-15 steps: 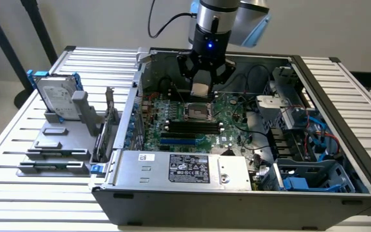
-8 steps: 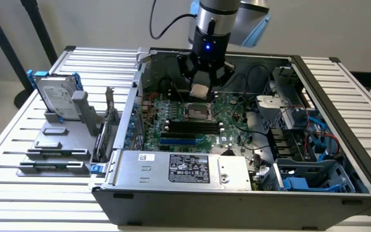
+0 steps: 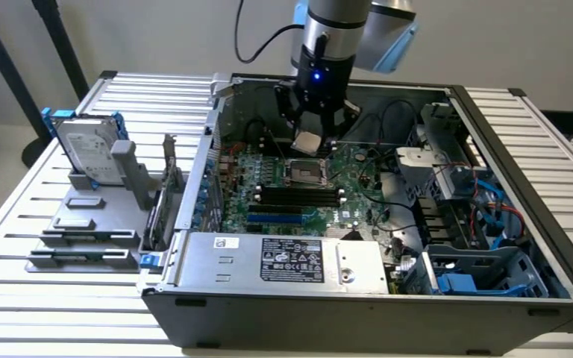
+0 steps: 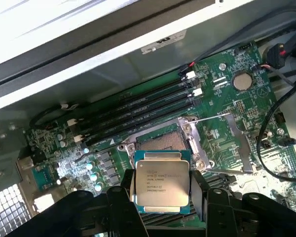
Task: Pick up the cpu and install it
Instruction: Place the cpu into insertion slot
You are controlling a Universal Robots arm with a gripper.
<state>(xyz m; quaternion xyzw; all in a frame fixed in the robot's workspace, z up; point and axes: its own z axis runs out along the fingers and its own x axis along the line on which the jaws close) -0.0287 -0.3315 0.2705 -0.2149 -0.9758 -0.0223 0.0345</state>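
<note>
My gripper [image 3: 307, 142] hangs inside the open computer case, shut on the cpu [image 3: 307, 142], a small flat square chip with a silver metal top. In the wrist view the cpu [image 4: 161, 183] sits between my two black fingers [image 4: 127, 190], printed side facing the camera. It hovers just above the open socket [image 4: 163, 140] on the green motherboard [image 4: 237, 106]. In the exterior view the socket [image 3: 307, 173] lies directly below the chip, its metal frame lifted open.
Black memory slots [image 4: 138, 111] run beside the socket. Cables [image 4: 274, 123] cross one side of the board. The power supply [image 3: 281, 261] fills only part of the case's near side. On the exterior view's left, a hard drive in a blue frame [image 3: 87, 153] and grey blocks [image 3: 83, 224] stand on the slatted table.
</note>
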